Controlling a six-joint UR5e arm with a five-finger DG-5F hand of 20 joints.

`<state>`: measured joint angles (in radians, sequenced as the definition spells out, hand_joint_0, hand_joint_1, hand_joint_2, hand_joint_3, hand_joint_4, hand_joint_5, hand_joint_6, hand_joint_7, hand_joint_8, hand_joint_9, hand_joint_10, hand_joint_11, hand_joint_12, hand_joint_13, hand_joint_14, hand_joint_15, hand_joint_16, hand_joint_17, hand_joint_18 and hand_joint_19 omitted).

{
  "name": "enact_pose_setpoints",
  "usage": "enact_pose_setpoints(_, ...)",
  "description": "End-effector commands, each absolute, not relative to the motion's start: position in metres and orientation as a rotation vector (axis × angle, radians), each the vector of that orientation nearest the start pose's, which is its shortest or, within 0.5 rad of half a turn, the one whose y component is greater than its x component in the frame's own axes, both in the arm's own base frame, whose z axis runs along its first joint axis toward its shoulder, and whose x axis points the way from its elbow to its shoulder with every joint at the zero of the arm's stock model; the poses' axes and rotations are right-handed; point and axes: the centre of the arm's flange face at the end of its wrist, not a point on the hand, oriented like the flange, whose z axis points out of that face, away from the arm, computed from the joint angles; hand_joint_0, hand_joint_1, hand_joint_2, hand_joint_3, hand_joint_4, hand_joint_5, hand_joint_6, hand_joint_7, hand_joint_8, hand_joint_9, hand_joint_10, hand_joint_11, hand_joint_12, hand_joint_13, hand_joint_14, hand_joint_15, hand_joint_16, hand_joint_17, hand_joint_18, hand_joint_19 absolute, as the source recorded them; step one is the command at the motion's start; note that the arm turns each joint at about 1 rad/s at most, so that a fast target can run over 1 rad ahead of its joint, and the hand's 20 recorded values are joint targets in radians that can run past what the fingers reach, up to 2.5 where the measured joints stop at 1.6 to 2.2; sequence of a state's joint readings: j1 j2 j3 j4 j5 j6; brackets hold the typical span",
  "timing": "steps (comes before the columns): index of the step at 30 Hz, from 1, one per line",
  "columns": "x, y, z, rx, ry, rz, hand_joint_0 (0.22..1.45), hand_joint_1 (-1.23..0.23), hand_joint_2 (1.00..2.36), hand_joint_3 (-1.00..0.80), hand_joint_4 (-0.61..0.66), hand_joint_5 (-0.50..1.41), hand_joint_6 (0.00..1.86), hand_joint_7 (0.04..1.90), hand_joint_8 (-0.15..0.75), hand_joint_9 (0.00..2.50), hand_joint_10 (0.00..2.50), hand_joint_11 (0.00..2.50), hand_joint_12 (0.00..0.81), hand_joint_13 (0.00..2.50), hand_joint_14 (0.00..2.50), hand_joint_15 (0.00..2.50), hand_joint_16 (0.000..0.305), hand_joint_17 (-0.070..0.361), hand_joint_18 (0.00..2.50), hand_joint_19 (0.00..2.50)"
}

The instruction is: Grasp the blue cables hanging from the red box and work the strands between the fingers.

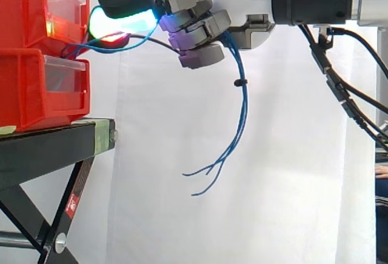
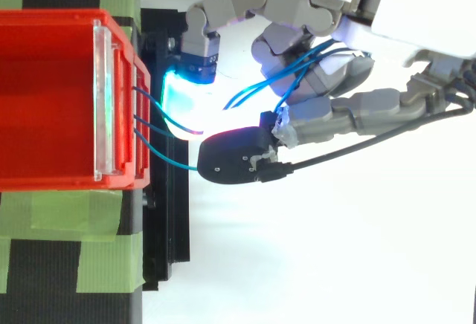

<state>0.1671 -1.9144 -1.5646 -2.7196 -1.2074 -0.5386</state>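
Side view: hand [image 1: 197,31] comes in high from the right, fingers clenched round the cables [image 1: 244,103]. Cables leave the front of the upper bin [image 1: 24,9] and run right to the hand. They pass between the curled fingers, then hang free below it, well right of the stand [image 1: 48,140], tips loose in the air. A small black tie [image 1: 240,82] bunches them just under the hand. One pad [image 1: 124,22] glows cyan close to the bin front.

Handling, our judgement: thin, light, limp strands with a little spring; the sag and the curl at the tips suggest it. The jacket is likely slick, so they may slip off thick pads. We'd take hold where they are held now, between bin and tie, where the strands lie together. Pull gently, since the left ends are fixed at the bin.

Counts:
- One hand.
- Two bins, stacked, the lower bin [image 1: 24,88] on the stand.
- Three strands leaving the upper bin, by the top view. At the free ends we make out three or four tips and cannot settle which.
- One tie.
- One stand, with green tape [image 2: 52,209] on it.
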Motion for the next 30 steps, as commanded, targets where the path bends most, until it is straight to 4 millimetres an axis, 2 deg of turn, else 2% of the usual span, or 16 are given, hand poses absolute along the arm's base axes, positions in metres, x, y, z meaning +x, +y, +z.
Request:
enact_pose_setpoints(1, 0.6334, -0.065, 0.3408, 0.908, 1.239, 0.697, 1.41, -0.72, 1.0, 0.0, -0.01, 0.44, 0.85, 1.47, 0.35, 0.91, 2.5, 1.99, 0.431, 1.02, 2.5, 1.29, 0.063, 0.142, 1.39, 1.65)
enact_pose_setpoints(3, 0.6332, -0.0647, 0.3405, 0.911, 1.242, 0.703, 1.41, -0.72, 1.01, 0.0, 0.07, 0.71, 0.15, 1.69, 0.35, 0.91, 2.5, 1.99, 0.431, 1.02, 2.5, 1.29, 0.063, 0.142, 1.39, 1.65)
enact_pose_setpoints(4, 0.633, -0.0646, 0.3402, 0.914, 1.243, 0.706, 1.41, -0.71, 1.01, -0.01, 0.12, 0.76, 0.04, 1.65, 0.35, 0.91, 2.5, 1.99, 0.431, 1.02, 2.5, 1.29, 0.063, 0.142, 1.39, 1.65)
enact_pose_setpoints(5, 0.6329, -0.0645, 0.3401, 0.915, 1.245, 0.708, 1.4, -0.71, 1.01, 0.02, 0.15, 0.78, 0.01, 1.54, 0.35, 0.91, 2.5, 1.99, 0.431, 1.02, 2.5, 1.29, 0.063, 0.142, 1.39, 1.65)
enact_pose_setpoints(9, 0.6325, -0.0644, 0.3396, 0.92, 1.247, 0.713, 1.39, -0.75, 1.0, 0.05, 0.18, 0.8, 0.02, 1.46, 0.35, 0.91, 2.5, 1.99, 0.431, 1.02, 2.5, 1.29, 0.063, 0.142, 1.39, 1.65)
enact_pose_setpoints(15, 0.6325, -0.0644, 0.3396, 0.929, 1.243, 0.722, 1.18, -0.74, 1.19, 0.05, 0.12, 0.76, 0.0, 1.69, 0.35, 0.91, 2.5, 1.99, 0.431, 1.02, 2.5, 1.29, 0.063, 0.142, 1.39, 1.65)
enact_pose_setpoints(17, 0.6324, -0.0646, 0.3396, 0.933, 1.24, 0.725, 0.99, -0.71, 1.48, -0.08, 0.15, 0.36, 0.97, 1.25, 0.35, 0.91, 2.5, 1.99, 0.431, 1.02, 2.5, 1.29, 0.063, 0.142, 1.39, 1.65)
enact_pose_setpoints(18, 0.6324, -0.0646, 0.3396, 0.934, 1.239, 0.726, 0.99, -0.71, 1.48, -0.08, 0.15, 0.36, 0.97, 1.25, 0.35, 0.91, 2.5, 1.99, 0.431, 1.02, 2.5, 1.29, 0.063, 0.142, 1.39, 1.65)
enact_pose_setpoints(19, 0.6324, -0.0646, 0.3396, 0.936, 1.238, 0.728, 0.92, -0.72, 1.58, -0.12, 0.19, 0.17, 1.26, 1.25, 0.35, 0.91, 2.5, 1.99, 0.431, 1.02, 2.5, 1.29, 0.063, 0.142, 1.39, 1.65)
enact_pose_setpoints(20, 0.6323, -0.0646, 0.3395, 0.94, 1.237, 0.733, 0.83, -0.74, 1.71, -0.22, 0.2, 0.08, 1.4, 1.25, 0.35, 0.91, 2.5, 1.99, 0.431, 1.02, 2.5, 1.29, 0.063, 0.142, 1.39, 1.65)
enact_pose_setpoints(22, 0.632, -0.0647, 0.3392, 0.945, 1.238, 0.735, 0.75, -0.76, 1.81, -0.28, 0.22, 0.01, 1.48, 1.22, 0.35, 0.91, 2.5, 1.99, 0.431, 1.02, 2.5, 1.29, 0.063, 0.142, 1.39, 1.65)
enact_pose_setpoints(24, 0.6313, -0.0638, 0.3383, 0.952, 1.244, 0.737, 0.75, -0.79, 1.59, -0.21, 0.25, -0.04, 1.54, 1.24, 0.35, 0.91, 2.5, 1.99, 0.431, 1.02, 2.5, 1.29, 0.063, 0.142, 1.39, 1.65)
enact_pose_setpoints(26, 0.631, -0.0648, 0.3381, 0.954, 1.244, 0.736, 0.96, -0.77, 1.0, -0.03, 0.21, -0.12, 1.62, 1.25, 0.35, 0.91, 2.5, 1.99, 0.431, 1.02, 2.5, 1.29, 0.063, 0.142, 1.39, 1.65)
enact_pose_setpoints(27, 0.6309, -0.0649, 0.3379, 0.955, 1.246, 0.736, 0.99, -0.78, 1.0, -0.07, 0.2, -0.13, 1.64, 1.25, 0.35, 0.91, 2.5, 1.99, 0.431, 1.02, 2.5, 1.29, 0.063, 0.142, 1.39, 1.65)
enact_pose_setpoints(29, 0.6307, -0.0649, 0.3378, 0.955, 1.247, 0.735, 1.25, -0.8, 1.0, -0.14, 0.12, 0.04, 1.57, 1.36, 0.35, 0.91, 2.5, 1.99, 0.431, 1.02, 2.5, 1.29, 0.063, 0.142, 1.39, 1.65)
enact_pose_setpoints(30, 0.6306, -0.0649, 0.3376, 0.956, 1.248, 0.734, 1.27, -0.78, 1.0, -0.13, 0.11, 0.05, 1.57, 1.34, 0.35, 0.91, 2.5, 1.99, 0.431, 1.02, 2.5, 1.29, 0.063, 0.142, 1.39, 1.65)
